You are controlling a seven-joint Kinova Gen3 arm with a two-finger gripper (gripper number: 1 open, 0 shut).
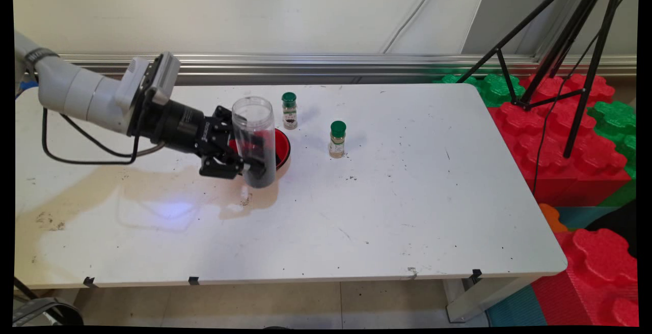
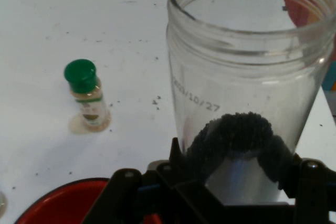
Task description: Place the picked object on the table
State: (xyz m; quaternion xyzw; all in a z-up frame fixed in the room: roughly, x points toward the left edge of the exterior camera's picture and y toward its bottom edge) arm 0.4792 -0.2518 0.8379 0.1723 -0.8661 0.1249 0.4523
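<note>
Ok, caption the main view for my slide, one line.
Gripper holds an open clear jar of dark grains above a red bowl, two green-capped spice bottles standing nearby.

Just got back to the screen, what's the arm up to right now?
The claw is shut on a clear plastic jar with dark grains in its bottom, holding it roughly upright, mouth open, over the red bowl on the white table. Two green-capped spice bottles stand nearby: one just behind the bowl, the other to its right.
</note>
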